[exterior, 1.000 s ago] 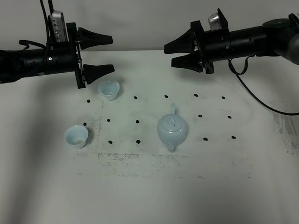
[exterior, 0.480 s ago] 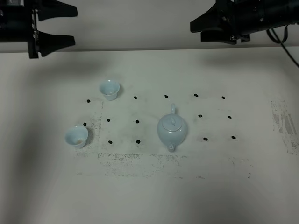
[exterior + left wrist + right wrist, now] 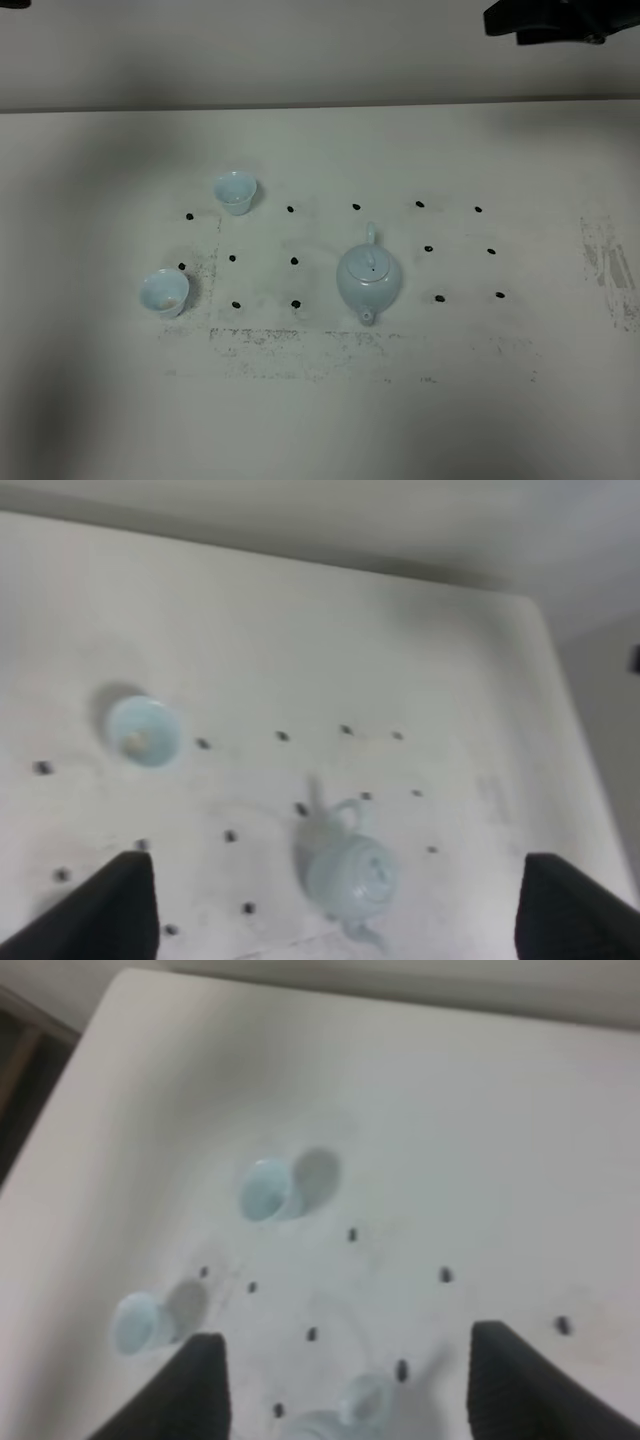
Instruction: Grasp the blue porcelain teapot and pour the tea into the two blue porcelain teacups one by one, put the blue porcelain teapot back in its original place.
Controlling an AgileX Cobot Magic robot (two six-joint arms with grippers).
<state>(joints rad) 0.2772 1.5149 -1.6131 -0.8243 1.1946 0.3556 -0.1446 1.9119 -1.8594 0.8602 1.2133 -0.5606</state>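
- Both arms have lifted up and away over the last second. In the high view the left gripper [image 3: 333, 880] is now all but gone from the far-left corner. Only a dark edge of the right gripper [image 3: 347, 1345] shows at the far right.
- Left gripper: jaws spread wide with nothing between them. The wrist view looks down from height between its two fingers [image 3: 110, 910].
- Right gripper: jaws only part open and empty, high over the table [image 3: 480, 400].
- The blue porcelain teapot [image 3: 368, 280] stands upright, lid on, among the black dots [image 3: 294, 260]. Its spot is unchanged: right of centre, spout toward the near edge, handle toward the far edge.
- Neither teacup has moved. The far cup [image 3: 235, 192] and the near cup [image 3: 164, 292] both stand upright, left of the pot and well apart from it.
- The near cup has a faint tan tint inside. I cannot tell whether either cup holds tea.
- Judgement: nothing is gripped and both arms are moving away from the pot, so no grasp or pour is under way. Any pouring would need one arm to come back down to the handle.
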